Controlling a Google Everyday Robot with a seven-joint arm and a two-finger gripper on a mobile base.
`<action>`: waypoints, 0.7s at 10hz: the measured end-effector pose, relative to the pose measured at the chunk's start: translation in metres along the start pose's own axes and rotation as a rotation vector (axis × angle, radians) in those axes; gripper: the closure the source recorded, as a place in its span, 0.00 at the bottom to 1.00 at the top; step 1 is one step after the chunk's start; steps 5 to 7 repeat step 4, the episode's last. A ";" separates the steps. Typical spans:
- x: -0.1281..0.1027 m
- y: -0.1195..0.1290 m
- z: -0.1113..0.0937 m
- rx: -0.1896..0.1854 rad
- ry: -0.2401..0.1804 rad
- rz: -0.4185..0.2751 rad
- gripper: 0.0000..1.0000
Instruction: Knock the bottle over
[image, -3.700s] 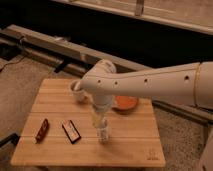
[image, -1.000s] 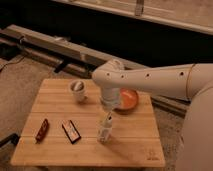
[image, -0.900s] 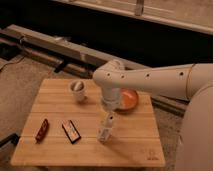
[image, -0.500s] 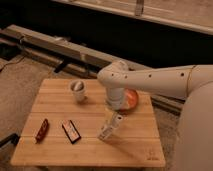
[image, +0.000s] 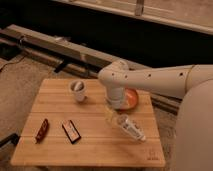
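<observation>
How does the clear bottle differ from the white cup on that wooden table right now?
The bottle lies on its side, while the cup stands upright. The bottle is clear and slim; the cup is white, short and wider. The bottle sits just below the gripper near the table's right half; the cup stands apart toward the back left. Both rest on the wooden table.
</observation>
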 end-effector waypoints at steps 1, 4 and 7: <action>0.000 0.000 0.000 -0.001 0.000 0.001 0.20; 0.001 -0.001 0.000 -0.001 0.000 0.003 0.20; 0.001 -0.001 0.000 -0.001 0.000 0.003 0.20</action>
